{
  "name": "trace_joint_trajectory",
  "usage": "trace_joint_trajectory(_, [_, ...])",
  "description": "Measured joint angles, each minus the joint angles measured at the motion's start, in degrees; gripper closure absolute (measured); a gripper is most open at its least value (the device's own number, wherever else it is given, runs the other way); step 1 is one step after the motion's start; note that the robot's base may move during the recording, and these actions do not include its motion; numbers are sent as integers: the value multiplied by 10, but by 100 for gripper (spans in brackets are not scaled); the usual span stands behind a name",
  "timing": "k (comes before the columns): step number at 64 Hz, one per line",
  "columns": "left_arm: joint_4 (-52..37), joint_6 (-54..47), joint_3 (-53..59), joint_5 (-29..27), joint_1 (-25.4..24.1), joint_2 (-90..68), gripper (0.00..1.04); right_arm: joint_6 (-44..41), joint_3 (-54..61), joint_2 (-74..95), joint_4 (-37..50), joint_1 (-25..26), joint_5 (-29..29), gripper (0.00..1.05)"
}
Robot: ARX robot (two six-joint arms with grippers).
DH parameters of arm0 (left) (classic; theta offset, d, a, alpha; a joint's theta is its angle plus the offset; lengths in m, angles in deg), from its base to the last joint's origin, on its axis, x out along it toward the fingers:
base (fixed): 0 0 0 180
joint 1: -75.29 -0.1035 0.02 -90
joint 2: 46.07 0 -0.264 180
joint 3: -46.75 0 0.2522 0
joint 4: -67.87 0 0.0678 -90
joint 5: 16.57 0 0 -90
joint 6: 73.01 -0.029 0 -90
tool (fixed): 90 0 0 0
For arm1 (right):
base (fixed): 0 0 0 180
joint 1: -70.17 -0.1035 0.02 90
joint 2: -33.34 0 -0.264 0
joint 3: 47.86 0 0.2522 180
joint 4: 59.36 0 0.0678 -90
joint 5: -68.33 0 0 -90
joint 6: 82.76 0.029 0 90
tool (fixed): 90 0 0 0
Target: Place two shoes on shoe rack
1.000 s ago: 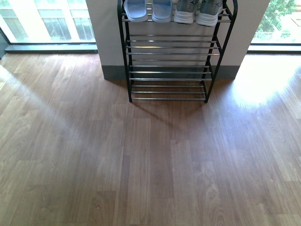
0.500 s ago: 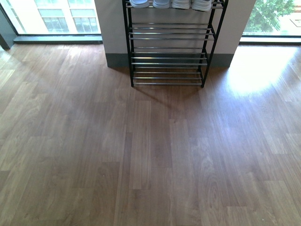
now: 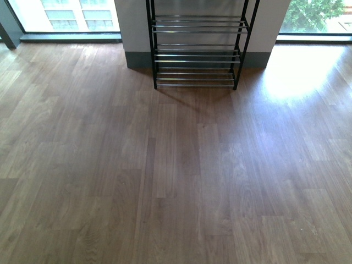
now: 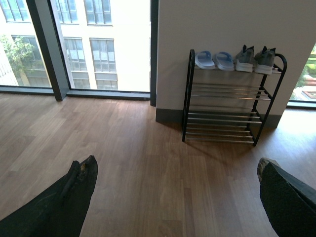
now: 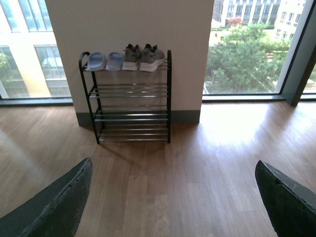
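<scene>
The shoe rack stands against a white wall; only its lower three tiers show in the front view. On its top tier sit two pale blue slide sandals and two grey sneakers, side by side. My left gripper is open over bare wooden floor, well short of the rack. My right gripper is also open over the floor, with nothing between its fingers. Neither arm shows in the front view.
Wooden plank floor stretches from me to the rack. Floor-to-ceiling windows flank the wall on both sides. Bright sunlight falls on the floor to the right of the rack.
In the front view the rack has slid upward and shrunk; its top tier with the shoes has passed out of the frame. More floor shows in front of me.
</scene>
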Motion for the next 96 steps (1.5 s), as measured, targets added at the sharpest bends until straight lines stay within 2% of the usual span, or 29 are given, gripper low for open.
trace_joint_trajectory(96, [0, 0, 0, 0, 0, 0, 9, 0, 0, 0, 0, 0, 0, 9])
